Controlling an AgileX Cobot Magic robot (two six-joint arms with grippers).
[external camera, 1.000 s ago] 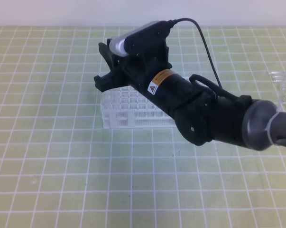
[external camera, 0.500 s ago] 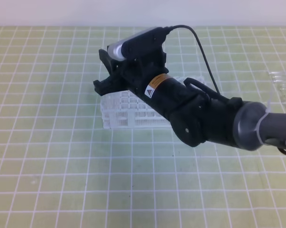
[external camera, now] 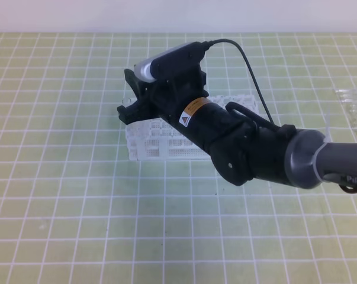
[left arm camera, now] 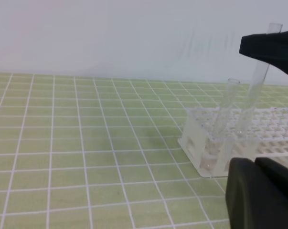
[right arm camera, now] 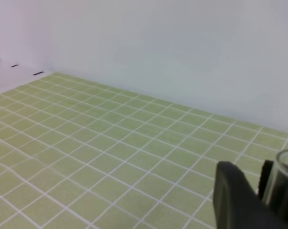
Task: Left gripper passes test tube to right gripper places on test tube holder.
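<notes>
The right hand, on an arm that comes in from 3 o'clock in the high view, reaches toward 10 o'clock and hangs over the 9 o'clock end of the test tube holder. That white lattice rack sits on the green-gridded bench just past the middle toward 12 o'clock. The right hand is clenched on the test tube. In the left wrist view a black finger pinches the tube near its open rim, and the tube leans with its top toward 1 o'clock. Its lower end is down inside a hole at the near corner of the rack. In the right wrist view the tube's clear rim shows at 4 o'clock, tight beside a dark finger. A second tube, shorter in the view, stands in the rack just beside it on the 9 o'clock side, leaning the same way, apart from either hand. The left hand fills the 5 o'clock corner of its own camera's view. Its fingers are pressed together with nothing between them, and it is short of the rack and not touching it. A black cable loops from the silvery cap of the right hand back along the arm. A few small clear glass pieces lie at the 3 o'clock edge of the bench, well apart from the rack.
</notes>
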